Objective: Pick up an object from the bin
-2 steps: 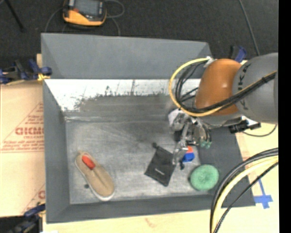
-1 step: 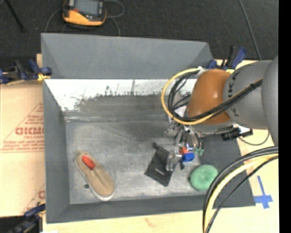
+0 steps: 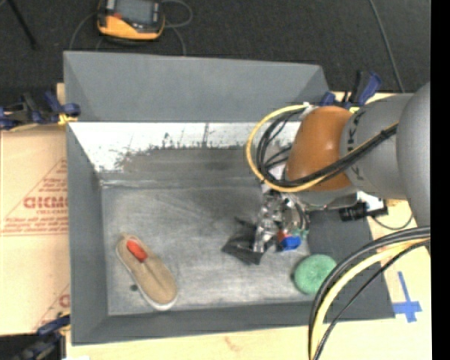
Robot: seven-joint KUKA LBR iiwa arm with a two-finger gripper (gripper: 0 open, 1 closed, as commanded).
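In scuffed bin (image 3: pixel 184 223), gripper (image 3: pixel 270 235) at black piece (image 3: pixel 242 249)

At the grey metal bin's (image 3: pixel 195 88) four o'clock, the gripper (image 3: pixel 274 227) partly covers a flat black angular piece (image 3: pixel 240 250); a small blue thing (image 3: pixel 289 240) beside it is unidentifiable.

Floor (image 3: pixel 232 21): dark carpet, fine speckled pile, covers top of view. On it, upper left: orange-and-black handheld device (image 3: pixel 131 15), face up, w/ thin cable (image 3: pixel 186 13) looping off its right side. Slim dark rod (image 3: pixel 20 19) runs diag. across top-left corner. Bottom edge: pale wood-tone bench surface (image 3: pixel 210 345). Lighting even, approx. overhead; no hard shadows on carpet.
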